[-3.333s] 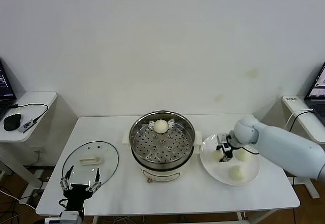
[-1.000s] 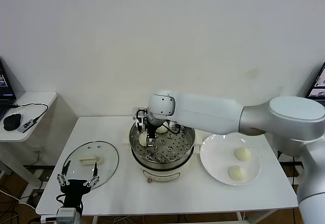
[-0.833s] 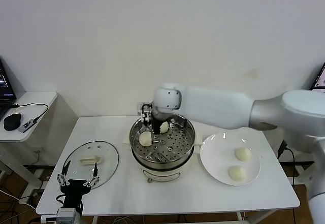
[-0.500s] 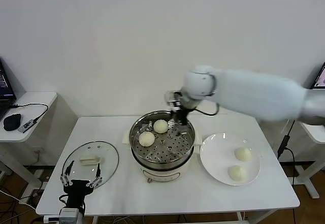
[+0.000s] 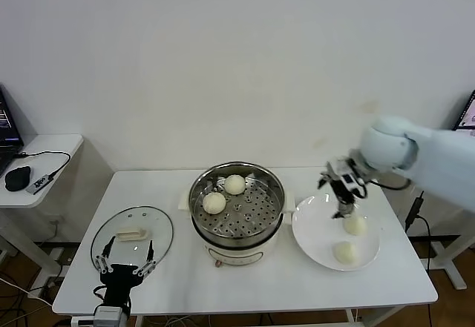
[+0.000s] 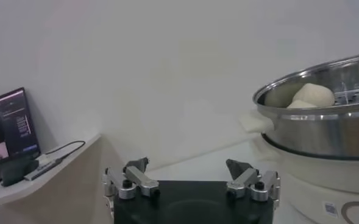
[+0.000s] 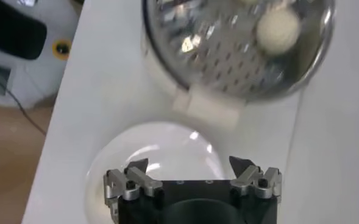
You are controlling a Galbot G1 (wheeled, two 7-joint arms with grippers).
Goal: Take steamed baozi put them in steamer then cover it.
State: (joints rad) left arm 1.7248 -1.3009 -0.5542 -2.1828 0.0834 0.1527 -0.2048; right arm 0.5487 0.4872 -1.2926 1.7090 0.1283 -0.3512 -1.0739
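Observation:
The steamer (image 5: 236, 210) stands mid-table with two steamed baozi (image 5: 234, 185) (image 5: 214, 202) on its perforated tray. Two more baozi (image 5: 355, 225) (image 5: 344, 251) lie on the white plate (image 5: 318, 229) to its right. My right gripper (image 5: 339, 193) hangs open and empty above the plate's far side, just behind the farther baozi. In the right wrist view, this gripper (image 7: 189, 167) is over the plate (image 7: 161, 149), with the steamer (image 7: 228, 55) and one baozi (image 7: 278, 25) beyond. The cover (image 5: 132, 234) lies flat at front left. My left gripper (image 5: 126, 262) stands open at its near edge.
A side table at the left holds a mouse (image 5: 16, 177) and a cable. A laptop (image 5: 464, 128) stands on a stand at the far right. In the left wrist view my left gripper (image 6: 190, 175) faces the room's wall, with a screen (image 6: 8, 129) off to the side.
My right gripper left a second baozi in the steamer, rose, and swung right to above the plate. The left gripper shifted slightly right at the cover's edge.

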